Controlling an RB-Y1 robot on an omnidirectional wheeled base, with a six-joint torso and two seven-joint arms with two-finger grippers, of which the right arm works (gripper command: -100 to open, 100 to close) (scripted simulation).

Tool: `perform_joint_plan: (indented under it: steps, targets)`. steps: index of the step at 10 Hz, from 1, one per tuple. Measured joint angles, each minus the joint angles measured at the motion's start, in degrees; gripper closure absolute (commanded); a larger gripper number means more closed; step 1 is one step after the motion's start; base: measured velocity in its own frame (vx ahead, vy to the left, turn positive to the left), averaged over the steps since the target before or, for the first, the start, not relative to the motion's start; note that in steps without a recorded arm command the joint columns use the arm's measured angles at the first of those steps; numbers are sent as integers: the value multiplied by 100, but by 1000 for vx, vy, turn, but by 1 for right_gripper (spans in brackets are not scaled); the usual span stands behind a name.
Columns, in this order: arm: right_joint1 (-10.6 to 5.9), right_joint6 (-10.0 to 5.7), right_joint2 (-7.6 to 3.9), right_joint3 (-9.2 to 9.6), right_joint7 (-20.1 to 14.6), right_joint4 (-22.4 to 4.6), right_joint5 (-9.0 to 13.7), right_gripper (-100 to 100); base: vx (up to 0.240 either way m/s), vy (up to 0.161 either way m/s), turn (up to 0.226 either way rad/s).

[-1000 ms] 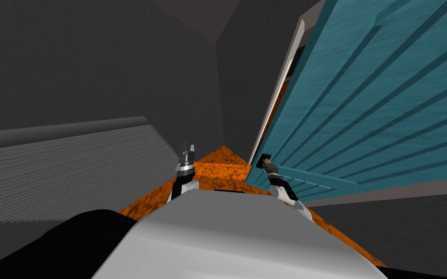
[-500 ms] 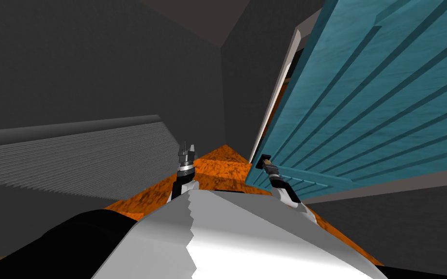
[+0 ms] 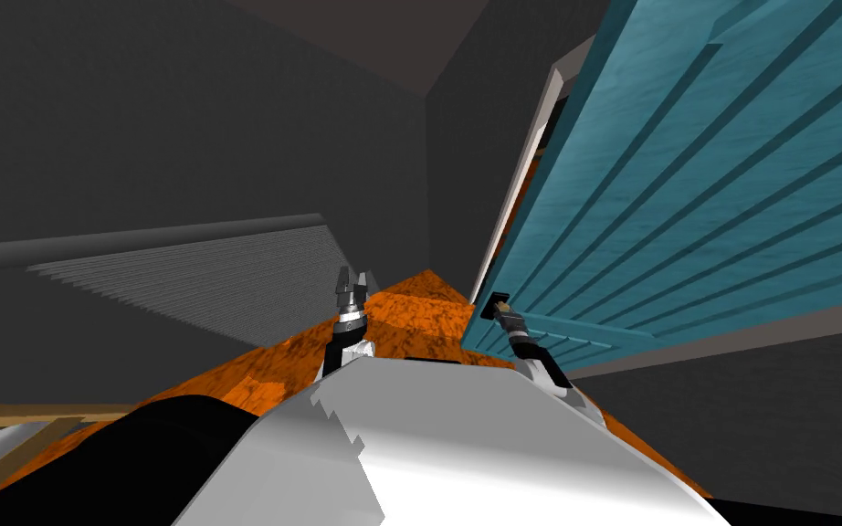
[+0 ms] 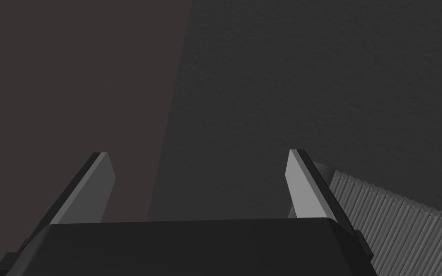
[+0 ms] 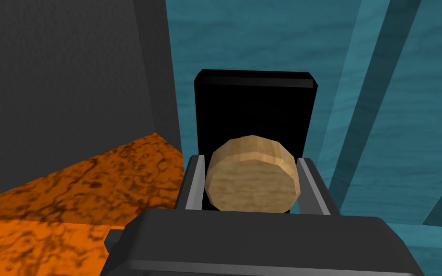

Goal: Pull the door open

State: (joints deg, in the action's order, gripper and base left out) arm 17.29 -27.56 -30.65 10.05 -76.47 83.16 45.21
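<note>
While our right tool (image 5: pixel 250 162) was clamped on the wooden knob (image 5: pixel 252 177) at the edge of the teal door (image 3: pixel 684 183) (already ajar), we judged a steady backward arc best, without twisting; our left tool (image 4: pixel 198 158) hung idle, fingers (image 4: pixel 304 187) apart.

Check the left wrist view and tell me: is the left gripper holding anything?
No, the left gripper stands open, its two fingers wide apart with nothing between them.

The right gripper (image 5: pixel 250 160) clamps the wooden knob (image 5: pixel 251 177) on the teal door (image 5: pixel 263 38).
</note>
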Motion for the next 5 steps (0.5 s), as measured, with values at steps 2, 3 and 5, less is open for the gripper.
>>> perform_joint_plan:
  steps: [2, 3, 5]
  targets:
    - [70, -66, -112, 102, -93, 55, -18, 100, -144, -40, 73]
    - [83, -59, -111, 128, -102, 52, -24, 100, -119, -16, 104]
    - [121, -125, -205, 175, -180, 65, -36, 100, -180, -40, 114]
